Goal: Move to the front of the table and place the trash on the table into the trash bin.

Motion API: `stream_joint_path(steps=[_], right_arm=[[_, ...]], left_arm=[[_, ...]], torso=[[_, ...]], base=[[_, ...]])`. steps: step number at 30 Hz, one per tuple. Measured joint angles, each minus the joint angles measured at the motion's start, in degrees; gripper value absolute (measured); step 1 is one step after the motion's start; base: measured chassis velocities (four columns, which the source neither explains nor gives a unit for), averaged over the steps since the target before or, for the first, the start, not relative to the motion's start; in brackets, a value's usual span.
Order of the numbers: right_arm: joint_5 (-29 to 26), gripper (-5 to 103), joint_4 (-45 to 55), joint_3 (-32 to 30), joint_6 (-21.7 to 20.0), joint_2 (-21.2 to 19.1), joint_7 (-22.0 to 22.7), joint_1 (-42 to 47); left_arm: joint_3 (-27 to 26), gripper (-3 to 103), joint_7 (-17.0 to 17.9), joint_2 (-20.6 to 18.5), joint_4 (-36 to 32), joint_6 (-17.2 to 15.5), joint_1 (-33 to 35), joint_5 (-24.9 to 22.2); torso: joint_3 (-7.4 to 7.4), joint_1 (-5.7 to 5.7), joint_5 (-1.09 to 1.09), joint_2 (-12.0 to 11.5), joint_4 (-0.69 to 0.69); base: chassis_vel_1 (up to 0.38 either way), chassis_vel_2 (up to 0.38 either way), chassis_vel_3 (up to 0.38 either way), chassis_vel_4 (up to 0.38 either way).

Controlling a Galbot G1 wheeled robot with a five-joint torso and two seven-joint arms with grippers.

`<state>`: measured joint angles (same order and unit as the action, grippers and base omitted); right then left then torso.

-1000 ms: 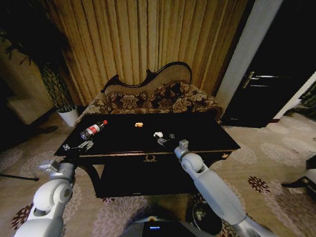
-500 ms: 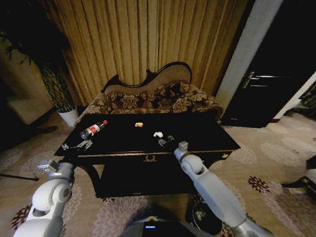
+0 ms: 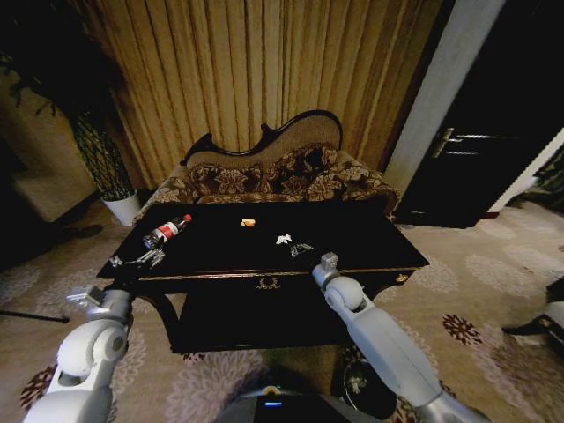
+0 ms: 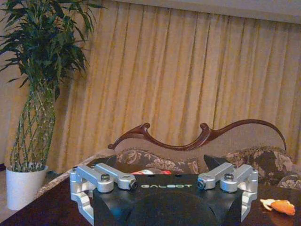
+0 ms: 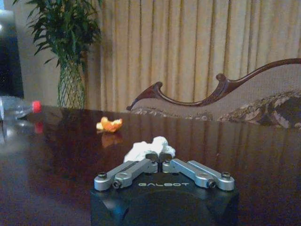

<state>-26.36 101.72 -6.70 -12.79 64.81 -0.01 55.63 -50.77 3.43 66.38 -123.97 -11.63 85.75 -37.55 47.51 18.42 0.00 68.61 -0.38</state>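
— Right hand (image 3: 300, 249) first: where is it, and how do its fingers stand?

— Just right of the frame's centre in the head view, over the glossy black surface (image 3: 370, 238). In the right wrist view the fingertips meet, pressed together right against the white crumpled scrap (image 5: 149, 148). Whether they have actually pinched any of the paper, I cannot tell.

— And the left hand (image 3: 139, 261)?

— Low at the left of the head view, at the surface's near-left corner. In its own wrist view the fingers (image 4: 109, 177) are spread wide apart with nothing between them.

— Where is the rest of the trash?

— The bottle (image 3: 166, 232) with its red label and cap lies on its side in the left part of the head view, a little beyond the left hand. The orange-yellow scrap (image 3: 248, 222) sits near the centre of the frame, farther back on the surface than the white scrap and apart from it.

— The trash bin (image 3: 368, 388)?

— On the carpet at the lower right of the head view, partly covered by the right arm (image 3: 383, 339), below the surface's front edge.

— Anything behind?

— A floral sofa (image 3: 273, 172) against tan curtains (image 3: 256, 70).
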Motion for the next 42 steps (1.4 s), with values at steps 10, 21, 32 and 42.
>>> stream_joint_path(steps=[10, 21, 32, 42], right_arm=[[-0.9, 0, 2.5, -11.0, -0.5, 0.0, 0.0, -1.5], [1.3, 0, 0.4, -20.4, -2.0, -0.7, 0.0, 2.0], [1.6, 0, 1.0, -23.2, -2.1, -0.7, 0.0, 3.1], [2.4, 0, 1.4, -24.3, -1.9, 0.8, 0.0, 5.0]], left_arm=[[-0.2, 100, 0.0, 0.0, 0.5, 0.2, -0.2, -0.2], [0.1, 100, 0.1, -1.3, 1.8, 0.3, -1.1, -1.2], [-0.4, 100, 0.1, -2.2, 1.9, 0.4, -0.9, -1.8], [-0.1, 100, -0.1, -2.0, 2.4, 0.6, -1.1, -1.9]], torso=[[0.00, 0.00, 0.00, 0.0, 0.00], [0.00, 0.00, -0.01, 0.0, -0.01], [0.00, 0.00, 0.00, 0.0, 0.00], [0.00, 0.01, 0.00, 0.0, 0.00]], base=[[0.000, 0.000, 0.000, 0.000], [0.000, 0.000, 0.000, 0.000], [0.000, 0.000, 0.000, 0.000], [0.008, -0.009, -0.012, 0.010]])
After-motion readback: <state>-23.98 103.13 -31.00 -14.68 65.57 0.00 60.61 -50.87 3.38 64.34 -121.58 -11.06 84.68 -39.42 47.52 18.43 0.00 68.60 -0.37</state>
